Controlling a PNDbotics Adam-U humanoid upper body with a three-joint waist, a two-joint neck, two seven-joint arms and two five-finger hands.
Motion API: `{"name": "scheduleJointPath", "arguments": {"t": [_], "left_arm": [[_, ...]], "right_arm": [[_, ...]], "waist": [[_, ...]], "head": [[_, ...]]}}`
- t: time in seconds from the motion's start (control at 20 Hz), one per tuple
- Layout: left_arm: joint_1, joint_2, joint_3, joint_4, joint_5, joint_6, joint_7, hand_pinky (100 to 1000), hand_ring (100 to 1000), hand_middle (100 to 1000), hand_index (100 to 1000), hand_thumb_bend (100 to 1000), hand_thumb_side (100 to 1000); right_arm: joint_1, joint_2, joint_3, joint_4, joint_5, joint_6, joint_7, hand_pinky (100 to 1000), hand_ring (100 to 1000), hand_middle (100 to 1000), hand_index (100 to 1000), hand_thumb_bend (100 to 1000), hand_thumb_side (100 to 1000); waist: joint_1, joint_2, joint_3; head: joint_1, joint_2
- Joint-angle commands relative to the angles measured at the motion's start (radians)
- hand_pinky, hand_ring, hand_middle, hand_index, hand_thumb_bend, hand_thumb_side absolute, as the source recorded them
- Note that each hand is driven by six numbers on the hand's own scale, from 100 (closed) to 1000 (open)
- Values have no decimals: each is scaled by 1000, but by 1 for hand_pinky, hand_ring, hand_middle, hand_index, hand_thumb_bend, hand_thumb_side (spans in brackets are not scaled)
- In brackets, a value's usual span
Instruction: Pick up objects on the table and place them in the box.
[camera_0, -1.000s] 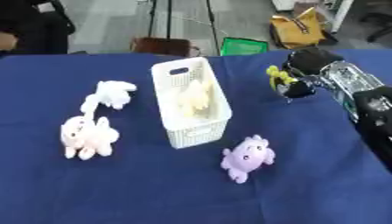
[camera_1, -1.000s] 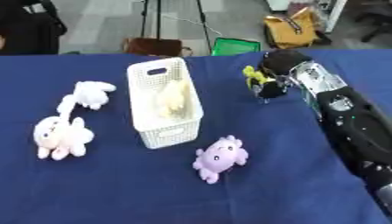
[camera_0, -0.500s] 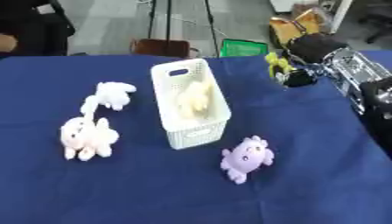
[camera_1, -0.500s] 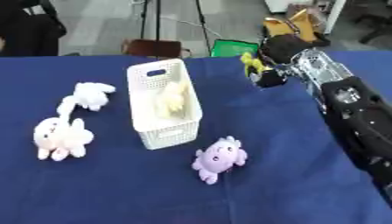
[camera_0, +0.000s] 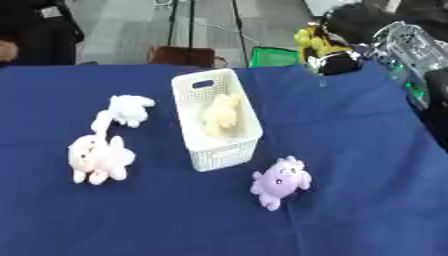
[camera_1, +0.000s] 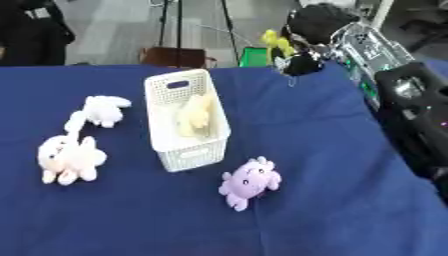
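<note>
Higher now, my right hand (camera_1: 308, 55) has lifted off the blue counter (camera_0: 350, 150), fingers curled around a yellow toy (camera_1: 278, 42) beyond the far edge. I see the white box (camera_0: 219, 125) holding a cream plush (camera_0: 222, 114); a purple plush (camera_0: 280, 180) lies nearby.

Right hand (camera_1: 308, 37) clutches a yellow toy (camera_1: 278, 42) above the table (camera_1: 332, 150).

A lab or studio room: blue-draped table (camera_0: 350, 210), grey floor, tripod legs (camera_0: 234, 25) standing behind it.
</note>
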Motion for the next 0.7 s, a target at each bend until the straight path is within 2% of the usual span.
{"name": "scheduleJointPath", "arguments": {"t": [0.05,0.4,0.7], "left_arm": [[-4,21,-2,-18,2,-15,10,557,557,663,727,100,614],[-3,21,-5,-18,5,-15,8,557,557,663,728,100,614],[-5,17,-11,-18,11,-19,3,557,557,663,728,100,614]], "right_arm": [[-46,-31,0,-59,-27,8,20,618,641,428,561,100,749],[-118,8,16,-103,-67,12,45,617,636,426,560,100,754],[-185,81,37,-100,-77,-1,58,615,628,424,558,100,758]], "waist": [[-2,-27,2],[-6,-33,10],[-9,-35,32]], "head": [[-2,1],[-9,3],[-25,3]]}}
